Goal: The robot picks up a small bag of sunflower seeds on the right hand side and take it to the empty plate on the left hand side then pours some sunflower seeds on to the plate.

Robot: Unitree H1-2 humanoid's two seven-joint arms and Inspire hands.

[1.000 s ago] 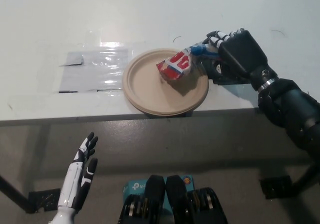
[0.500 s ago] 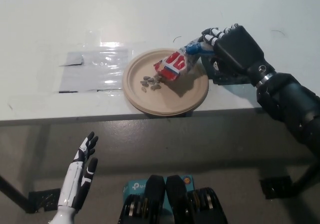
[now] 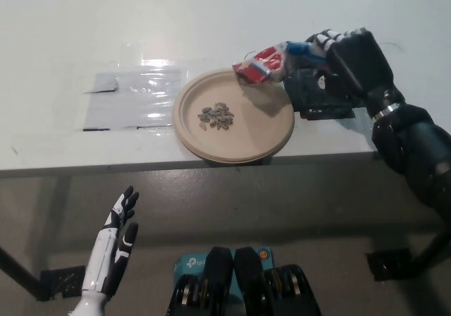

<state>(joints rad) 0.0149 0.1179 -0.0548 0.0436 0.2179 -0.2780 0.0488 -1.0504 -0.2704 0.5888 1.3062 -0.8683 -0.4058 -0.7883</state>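
Sunflower-seed bag (image 3: 266,62) is held in the black right hand (image 3: 345,62), fingers closed on it, above the plate's (image 3: 264,129) far right rim. Seeds (image 3: 215,116) lie left of centre. Keeping the mouth level should prevent spills beyond the rim. White left hand (image 3: 116,242) rests low left, fingers spread.

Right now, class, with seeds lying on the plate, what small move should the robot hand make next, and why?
Probably carry the seed bag rightward, clear of the plate, and set it down: a pile of seeds already lies there, and the right robot hand holds the bag at the plate's rim.
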